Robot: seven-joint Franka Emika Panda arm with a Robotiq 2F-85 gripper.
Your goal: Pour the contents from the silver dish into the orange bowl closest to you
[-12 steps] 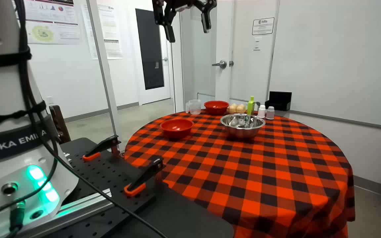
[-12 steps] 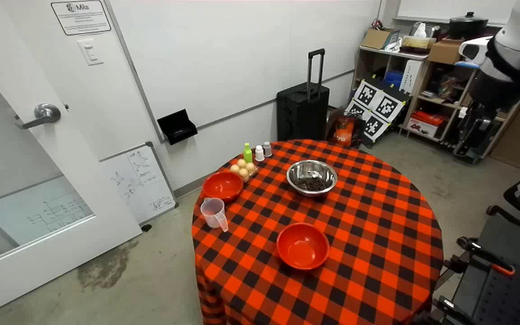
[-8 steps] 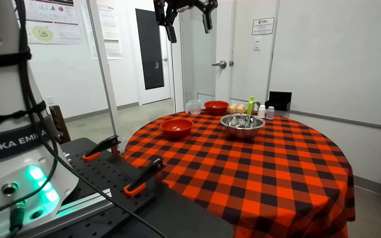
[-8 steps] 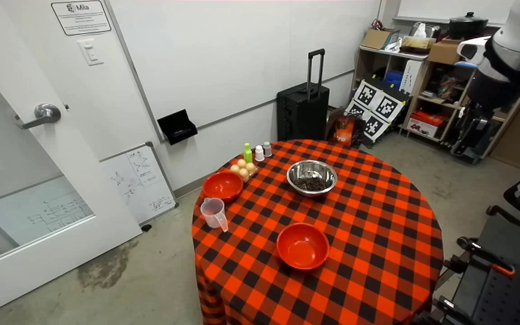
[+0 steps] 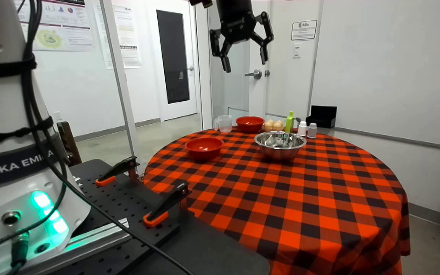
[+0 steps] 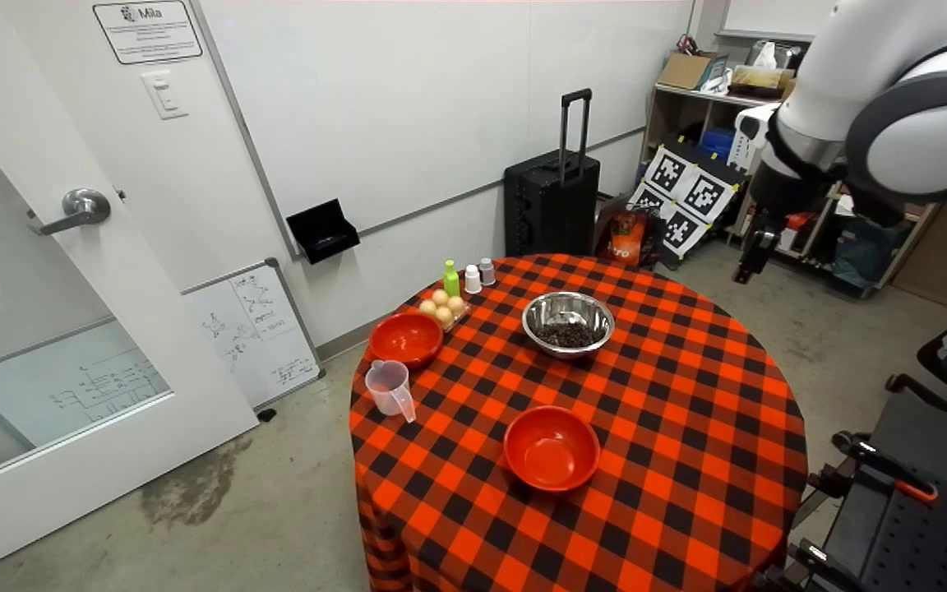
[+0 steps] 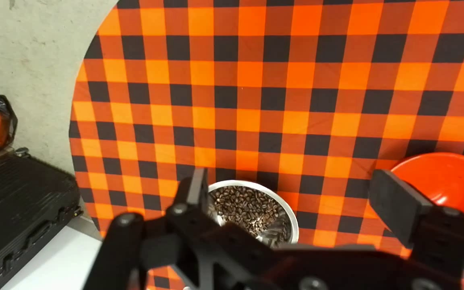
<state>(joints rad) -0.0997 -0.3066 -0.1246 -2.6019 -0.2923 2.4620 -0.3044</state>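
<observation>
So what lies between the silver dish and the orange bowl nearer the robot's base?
Only checkered tablecloth lies between the silver dish and that orange bowl; both exterior views show no object on that stretch.

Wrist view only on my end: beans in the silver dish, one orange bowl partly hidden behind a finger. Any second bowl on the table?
Observer: Yes, a second bowl, between the clear measuring cup and the eggs.
Operator: Which of the two is the "closest" one?
Observer: Yours: the orange bowl stands nearer the robot's base.
Operator: How high am I?
Observer: High: in an exterior view the gripper hangs well above the level of the silver dish.
</observation>
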